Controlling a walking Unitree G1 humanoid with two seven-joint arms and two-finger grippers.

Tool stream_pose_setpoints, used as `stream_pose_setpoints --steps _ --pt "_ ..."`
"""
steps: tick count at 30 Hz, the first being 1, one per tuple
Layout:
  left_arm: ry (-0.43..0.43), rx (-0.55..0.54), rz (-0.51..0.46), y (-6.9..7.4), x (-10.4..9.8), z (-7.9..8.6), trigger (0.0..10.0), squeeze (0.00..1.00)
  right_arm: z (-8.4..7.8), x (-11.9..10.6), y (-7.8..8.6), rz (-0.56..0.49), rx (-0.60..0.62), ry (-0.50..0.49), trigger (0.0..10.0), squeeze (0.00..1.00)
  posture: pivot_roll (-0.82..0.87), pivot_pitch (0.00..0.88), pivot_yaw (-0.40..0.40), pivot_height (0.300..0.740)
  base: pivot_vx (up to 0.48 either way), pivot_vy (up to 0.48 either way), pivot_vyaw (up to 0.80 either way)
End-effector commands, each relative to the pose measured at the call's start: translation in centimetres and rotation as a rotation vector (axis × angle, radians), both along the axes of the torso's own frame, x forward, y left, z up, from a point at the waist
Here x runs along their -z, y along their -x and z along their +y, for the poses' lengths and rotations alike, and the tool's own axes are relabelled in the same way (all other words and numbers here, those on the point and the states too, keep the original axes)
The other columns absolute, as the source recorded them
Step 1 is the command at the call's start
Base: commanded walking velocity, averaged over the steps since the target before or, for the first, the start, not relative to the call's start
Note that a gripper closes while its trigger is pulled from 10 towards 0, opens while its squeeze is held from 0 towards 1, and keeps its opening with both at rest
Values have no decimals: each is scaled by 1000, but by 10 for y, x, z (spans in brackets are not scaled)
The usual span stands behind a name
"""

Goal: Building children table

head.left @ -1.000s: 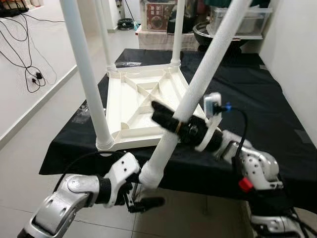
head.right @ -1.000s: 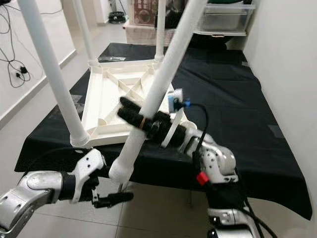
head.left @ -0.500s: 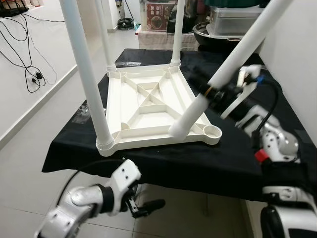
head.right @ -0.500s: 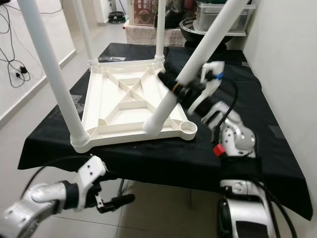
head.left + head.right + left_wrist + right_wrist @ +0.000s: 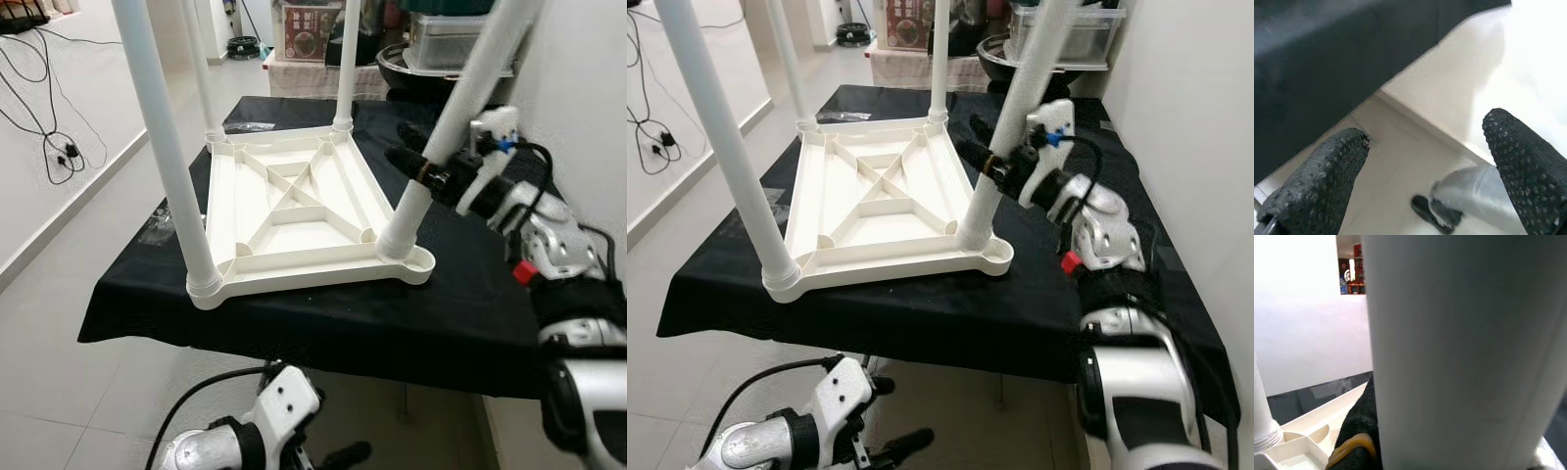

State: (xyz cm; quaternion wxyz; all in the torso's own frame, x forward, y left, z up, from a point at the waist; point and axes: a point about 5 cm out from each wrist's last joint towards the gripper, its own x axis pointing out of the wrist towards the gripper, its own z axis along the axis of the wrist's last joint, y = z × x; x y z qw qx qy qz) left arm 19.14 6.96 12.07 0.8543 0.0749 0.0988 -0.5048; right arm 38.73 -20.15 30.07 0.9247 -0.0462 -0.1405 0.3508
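Silver and idle at the near edge of the frame, the left gripper (image 5: pixel 1415 171) hangs just in front of the black-draped work table (image 5: pixel 294 318), its fingers spread apart over bare floor and holding nothing. On the cloth lies the white plastic tabletop (image 5: pixel 294 211), upside down with its ribbed underside showing, near the front edge of the work table. Three legs already stand upright in their corner sockets: the near-left leg (image 5: pixel 162 147) and the two far legs (image 5: pixel 345 59). The fourth leg (image 5: pixel 446 127) leans at a slant, its foot resting at the near-right corner socket (image 5: pixel 407 259) but apparently not yet pushed home. The right gripper (image 5: pixel 994 166) is clamped around this leg partway up its length, its black fingers (image 5: pixel 407 157) wrapped on the tube. By this showing the build looks close to complete: what seems to remain is to bring the last leg upright, seat it fully, and turn the table onto its feet. Beyond the work table stand storage boxes (image 5: pixel 460 39) and a dark bowl.
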Motion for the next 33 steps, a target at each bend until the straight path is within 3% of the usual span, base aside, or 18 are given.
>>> stream_pose_setpoints --steps 1,6,9,12,13,14,15,17,20,23,24,28,33 --pt "0 -18 20 5 0 0 10000 0 4 -3 -3 -11 -8 13 0 0 108 173 6 740 0 0 0" --pt "3 -17 18 10 -1 -2 10000 0 7 -6 -5 0 -45 34 0 0 117 198 5 740 0 0 0" --pt "7 -27 21 16 -4 0 10000 0 8 -7 -3 41 -156 85 0 0 121 227 13 740 0 0 0" --pt "14 -32 22 22 -6 1 10000 0 1 -12 -6 28 -97 142 0 0 123 238 12 740 0 0 0" --pt "31 -76 8 23 -10 1 10000 0 -5 -16 -11 -7 32 129 0 0 122 244 7 740 0 0 0" --pt "31 -76 8 23 -10 1 10000 0 -5 -16 -11 -7 32 129 0 0 122 244 7 740 0 0 0" --pt "43 -115 3 20 -11 3 10000 0 -6 -19 -12 -24 67 72 9765 0 121 244 6 740 0 0 0" --pt "51 -141 1 18 -12 3 10000 0 -7 -21 -12 -33 86 31 9765 0 120 243 6 740 0 0 0" --pt "83 -218 -56 9 -19 5 10000 0 -11 -26 -13 -89 193 -105 10000 0 117 222 -1 740 0 0 0" --pt "94 -252 -85 5 -23 5 10000 0 -12 -27 -12 -107 221 -140 10000 0 117 222 -1 740 0 0 0" --pt "127 -321 -132 -7 -32 7 10000 0 -11 -22 -8 -134 239 -185 10000 0 104 183 9 740 0 0 -788" --pt "144 -348 -148 -13 -36 8 10000 0 -10 -17 -6 -136 243 -186 10000 0 103 179 9 740 0 0 -788" --pt "182 -456 -226 -35 -49 13 10000 0 1 1 -1 -127 227 -191 10000 0 80 115 3 740 0 0 -630"
